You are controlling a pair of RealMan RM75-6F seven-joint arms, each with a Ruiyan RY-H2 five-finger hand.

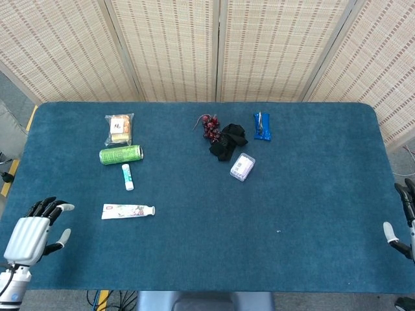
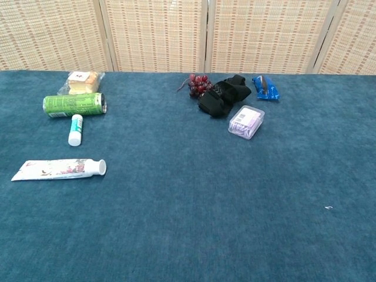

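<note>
Toothpaste tube [image 1: 128, 211] lies flat at the table's [image 1: 311, 259] near-left, cap toward centre, just right of the left hand [image 1: 34, 234], whose fingers [image 1: 50, 205] are spread and empty. Risk: a low reach could push the tube across the pile instead of gripping it. A balm stick [image 1: 128, 177] and can [image 1: 120, 155] lie beyond. Right hand [image 1: 405, 220] sits at the right edge, mostly cropped, fingers' state unclear. Blue carpet-like cover; woven screens [image 1: 214, 48] behind.

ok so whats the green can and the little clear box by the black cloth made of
Green can: looks like thin printed metal, going by its dull sheen and rimmed end. Clear box: probably glossy see-through plastic, since lilac contents show through.
</note>
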